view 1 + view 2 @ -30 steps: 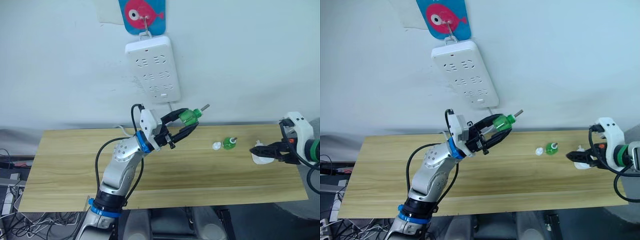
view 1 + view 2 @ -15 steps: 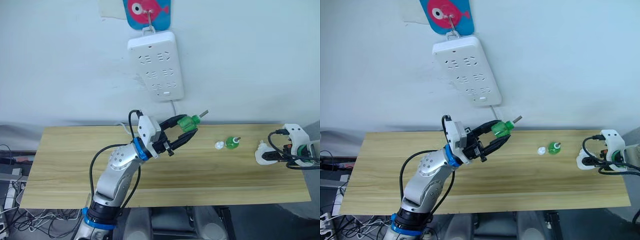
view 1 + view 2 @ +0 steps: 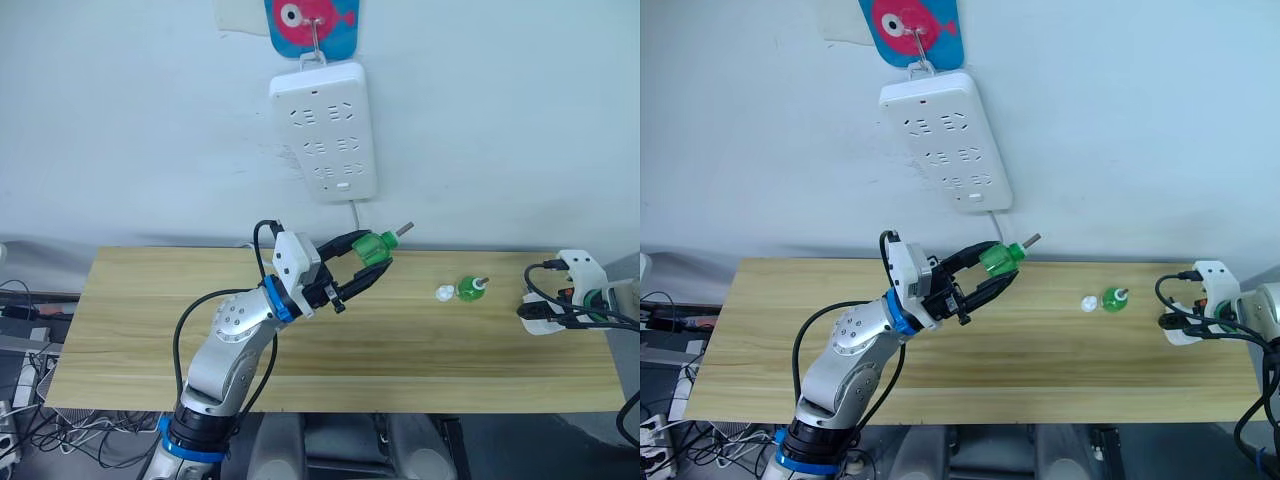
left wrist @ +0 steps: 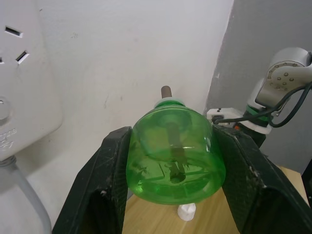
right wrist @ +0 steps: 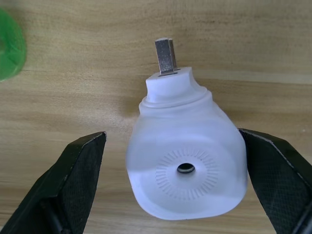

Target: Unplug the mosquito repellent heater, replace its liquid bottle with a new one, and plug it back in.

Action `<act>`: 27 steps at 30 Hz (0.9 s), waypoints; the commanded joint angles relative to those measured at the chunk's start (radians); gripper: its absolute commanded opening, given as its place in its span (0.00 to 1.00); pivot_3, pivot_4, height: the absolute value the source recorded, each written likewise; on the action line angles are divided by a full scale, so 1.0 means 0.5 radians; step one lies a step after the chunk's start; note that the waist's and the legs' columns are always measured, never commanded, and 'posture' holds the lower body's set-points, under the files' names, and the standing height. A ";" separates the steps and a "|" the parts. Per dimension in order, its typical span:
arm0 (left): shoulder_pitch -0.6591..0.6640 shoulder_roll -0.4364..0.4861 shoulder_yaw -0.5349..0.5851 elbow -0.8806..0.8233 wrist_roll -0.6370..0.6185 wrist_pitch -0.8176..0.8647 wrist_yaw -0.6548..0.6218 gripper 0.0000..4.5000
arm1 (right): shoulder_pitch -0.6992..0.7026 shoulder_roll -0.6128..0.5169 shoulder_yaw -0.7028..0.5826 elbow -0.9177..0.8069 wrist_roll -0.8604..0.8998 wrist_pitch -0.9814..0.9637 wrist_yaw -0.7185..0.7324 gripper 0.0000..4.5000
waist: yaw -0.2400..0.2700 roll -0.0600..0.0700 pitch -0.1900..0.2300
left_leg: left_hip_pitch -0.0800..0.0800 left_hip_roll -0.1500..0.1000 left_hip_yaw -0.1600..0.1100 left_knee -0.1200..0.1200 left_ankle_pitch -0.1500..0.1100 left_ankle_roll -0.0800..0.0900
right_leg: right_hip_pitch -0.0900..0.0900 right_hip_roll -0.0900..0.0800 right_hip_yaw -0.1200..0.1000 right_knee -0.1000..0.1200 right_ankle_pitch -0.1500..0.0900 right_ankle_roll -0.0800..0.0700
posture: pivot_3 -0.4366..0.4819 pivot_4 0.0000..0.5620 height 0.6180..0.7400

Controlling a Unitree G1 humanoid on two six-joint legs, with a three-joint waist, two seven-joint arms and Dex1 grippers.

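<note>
A green liquid bottle with a wick sticking out is held up above the table, and my left gripper is shut on it; the wrist view shows the bottle pinched between both fingers. The white mosquito repellent heater lies on the wood at the table's far right end, its metal prong pointing away from the wrist. My right gripper is open with one finger on either side of the heater. A second green bottle stands on the table next to a small white cap.
A long white power strip hangs on the wall from a hook on a fish-shaped hanger, its cord running down behind the wooden table. The heater sits close to the table's right edge.
The whole picture has shifted with the camera. My right gripper has come down toward the table and now frames the heater lying on the table. The left gripper still holds the bottle up.
</note>
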 commanded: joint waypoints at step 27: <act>-0.018 0.030 0.023 -0.053 -0.066 -0.007 -0.048 0.49 | 0.046 -0.028 -0.066 0.179 -0.448 -0.491 0.595 0.68 | 0.001 0.001 0.004 | 0.001 0.000 0.000 0.000 0.000 0.000 | 0.001 0.000 0.000 0.000 0.000 0.000 | 0.36 0.69 1.00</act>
